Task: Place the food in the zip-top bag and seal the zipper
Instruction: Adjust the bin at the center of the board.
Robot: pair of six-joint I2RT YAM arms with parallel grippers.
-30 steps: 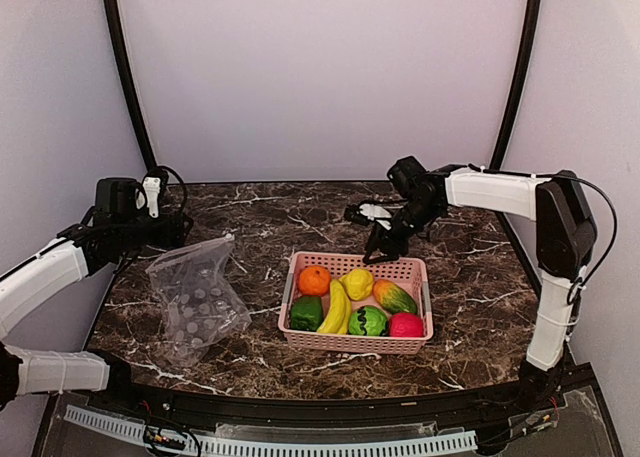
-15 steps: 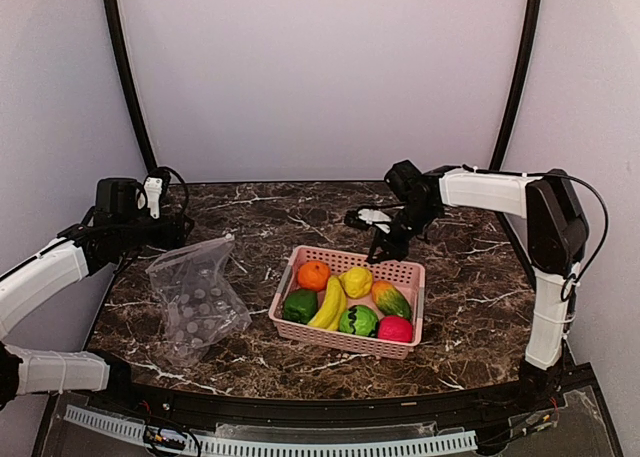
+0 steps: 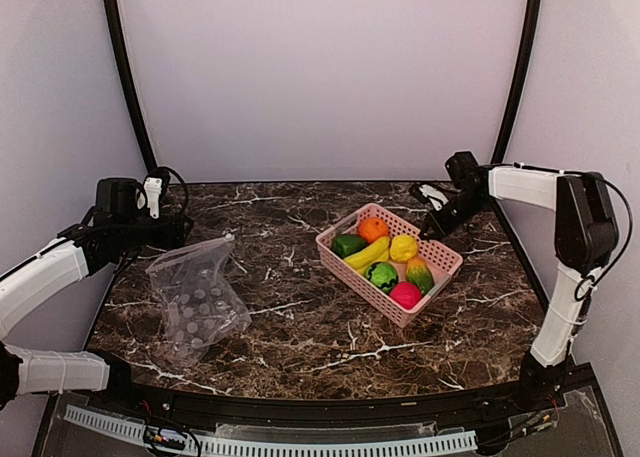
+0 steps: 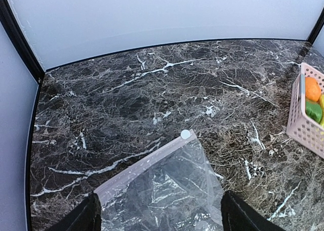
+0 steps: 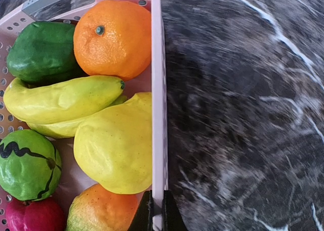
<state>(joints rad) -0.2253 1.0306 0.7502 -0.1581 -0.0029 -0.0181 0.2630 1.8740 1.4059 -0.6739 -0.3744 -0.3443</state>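
On your left, the left gripper (image 3: 170, 230) is hanging over the far end of the zip-top bag (image 3: 196, 302) with its fingers (image 4: 87, 220) spread wide and nothing between them, though I cannot tell whether they are touching the plastic. The bag is lying flat on the desk (image 3: 300, 327) with the zipper (image 4: 142, 165) running along its far edge, so a careless pinch there is risking catching both walls together and leaving you no mouth to load through. Moving right, all the food is sitting in the pink basket (image 3: 350, 277), well apart from the bag: green pepper (image 3: 348, 245), banana (image 3: 368, 254), orange (image 3: 374, 228), melon (image 3: 381, 274), lemon (image 3: 403, 247), red-pink fruit (image 3: 405, 295) and mango (image 3: 419, 274). On your right, the right gripper (image 5: 156, 217) is clamping the basket's thin far rim, its fingers closed with the wall between them. That hold is looking like the weak point: you are gripping a narrow strip of lattice at one side of a loaded basket, so a quick drag or lift is likely to be tipping it or letting it slip, sending round pieces like the orange and lemon rolling across the desk
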